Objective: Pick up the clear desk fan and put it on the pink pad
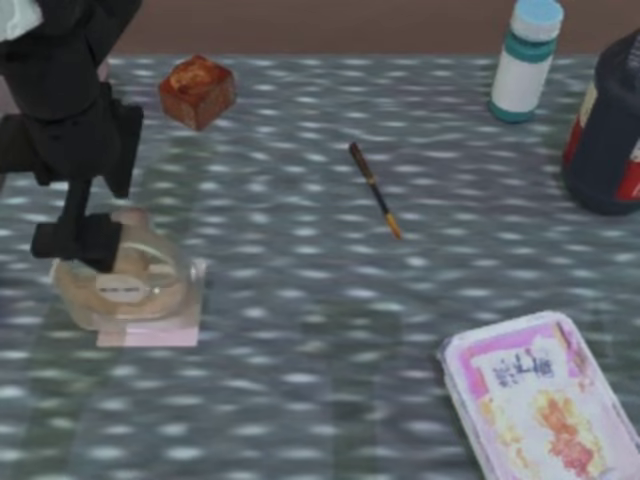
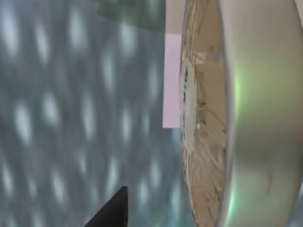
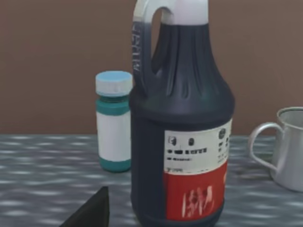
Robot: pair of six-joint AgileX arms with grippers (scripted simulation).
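Observation:
The clear desk fan lies on the pink pad near the table's left edge, covering most of it. My left gripper reaches down over the fan's far-left rim and stands open. In the left wrist view its one visible dark fingertip is apart from the fan's tan grille, with table showing between them; a strip of the pad shows past the fan. My right gripper is out of the top view, parked and open, facing a dark jug.
A reddish-brown block sits behind the fan. A thin brush lies mid-table. A white bottle with a teal cap and the dark jug stand at the back right, a metal cup beside them. A pink printed box lies front right.

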